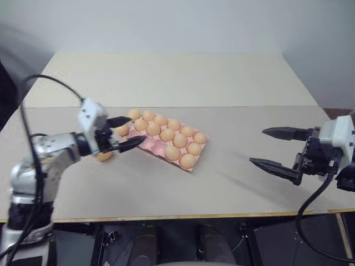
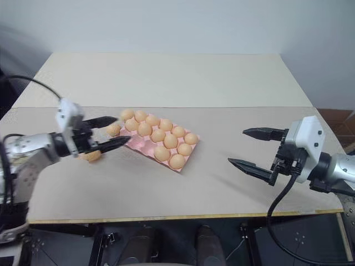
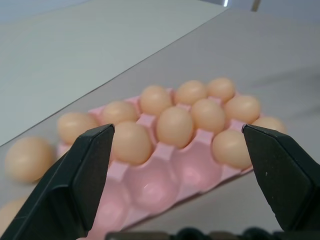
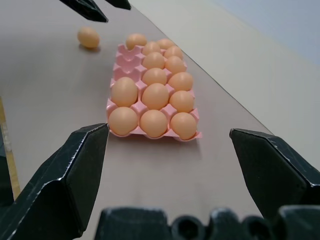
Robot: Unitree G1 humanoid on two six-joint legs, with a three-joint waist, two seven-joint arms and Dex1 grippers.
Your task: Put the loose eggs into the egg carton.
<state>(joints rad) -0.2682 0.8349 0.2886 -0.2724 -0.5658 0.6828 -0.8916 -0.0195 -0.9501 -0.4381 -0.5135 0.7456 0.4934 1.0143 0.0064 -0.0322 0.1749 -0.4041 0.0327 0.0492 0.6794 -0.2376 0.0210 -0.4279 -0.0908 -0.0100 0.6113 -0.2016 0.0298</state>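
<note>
The pink egg carton (image 1: 150,146) lies left of the table's centre. Several tan eggs (image 1: 179,140) fill most of its cups, and a few cups (image 3: 150,187) on its near side are bare. One loose egg (image 1: 104,156) rests on the table left of the carton, below my left wrist. Two more eggs (image 1: 122,130) (image 3: 27,157) sit at the carton's left end; I cannot tell whether they are in cups. My left gripper (image 1: 138,128) hovers open over that end and holds nothing. My right gripper (image 1: 256,146) hangs open and empty, far right of the carton.
The beige table (image 1: 166,83) stretches bare behind the carton, with a seam (image 1: 238,106) across its middle. Its front edge (image 1: 183,217) runs close below both arms. A black cable (image 1: 39,83) loops over my left arm.
</note>
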